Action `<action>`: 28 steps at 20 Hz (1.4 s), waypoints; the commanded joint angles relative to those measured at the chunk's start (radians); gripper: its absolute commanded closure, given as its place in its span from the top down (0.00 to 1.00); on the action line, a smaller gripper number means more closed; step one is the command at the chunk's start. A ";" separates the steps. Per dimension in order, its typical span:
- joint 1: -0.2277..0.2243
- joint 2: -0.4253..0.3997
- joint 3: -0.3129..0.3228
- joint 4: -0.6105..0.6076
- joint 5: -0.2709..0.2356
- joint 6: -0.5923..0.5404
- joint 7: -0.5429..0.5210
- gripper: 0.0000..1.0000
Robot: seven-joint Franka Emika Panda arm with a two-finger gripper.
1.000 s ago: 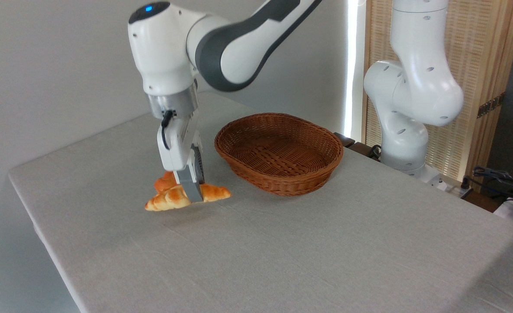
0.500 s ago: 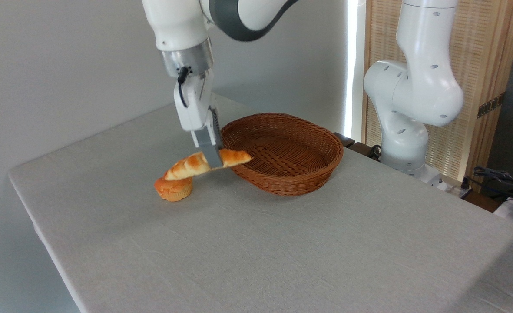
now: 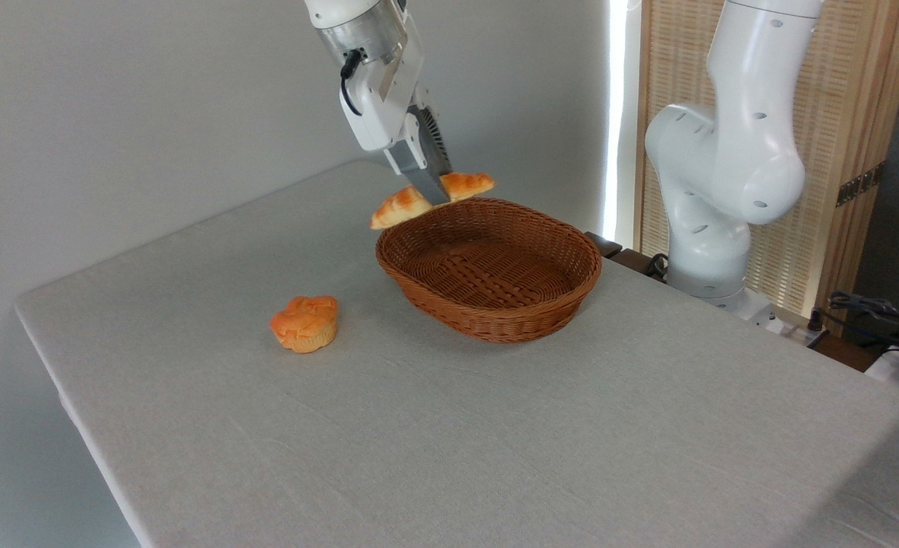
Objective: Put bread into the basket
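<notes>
Bread point(image 3: 400, 207) airborne, pinched mid-length in the claw point(image 3: 435, 194), over the back-left rim of the basket point(image 3: 495, 323). Worktop point(image 3: 495, 441) holds a stray muffin point(image 3: 305, 323). Risk: releasing here could tip it outside.

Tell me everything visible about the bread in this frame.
The bread is a golden-orange, croissant-like loaf with ridged segments and pointed ends, glossy as if baked or plastic. It hangs in the air, tilted with its right end higher, pinched near its middle by the claw. It sits above the far left rim of the wicker basket, touching neither basket nor table; only the claw's fingers contact it.
</notes>
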 commanded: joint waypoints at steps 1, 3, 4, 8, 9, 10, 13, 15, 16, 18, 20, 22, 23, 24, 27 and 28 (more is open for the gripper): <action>-0.045 -0.002 0.014 -0.011 -0.001 -0.084 0.063 0.69; -0.050 -0.001 0.012 -0.017 0.010 -0.090 0.064 0.95; -0.050 0.002 0.012 -0.017 0.010 -0.090 0.065 1.00; -0.050 0.008 0.012 -0.017 0.012 -0.093 0.065 1.00; -0.050 0.010 0.012 -0.017 0.024 -0.092 0.065 1.00; -0.050 0.008 0.012 -0.017 0.031 -0.093 0.065 1.00; -0.050 0.008 0.012 -0.015 0.033 -0.089 0.065 1.00; -0.049 0.010 0.017 -0.015 0.036 -0.075 0.065 1.00; -0.049 0.010 0.021 -0.014 0.053 -0.066 0.064 1.00; -0.038 0.007 0.029 -0.008 0.088 -0.026 0.059 1.00; -0.035 0.007 0.085 -0.005 0.102 0.060 0.042 1.00; -0.033 0.008 0.128 -0.003 0.101 0.170 -0.039 1.00; -0.033 0.013 0.151 -0.003 0.099 0.230 -0.108 1.00; -0.033 0.024 0.173 -0.003 0.097 0.271 -0.187 1.00; -0.033 0.051 0.202 0.020 0.105 0.331 -0.405 1.00; -0.033 0.071 0.213 0.050 0.107 0.335 -0.468 1.00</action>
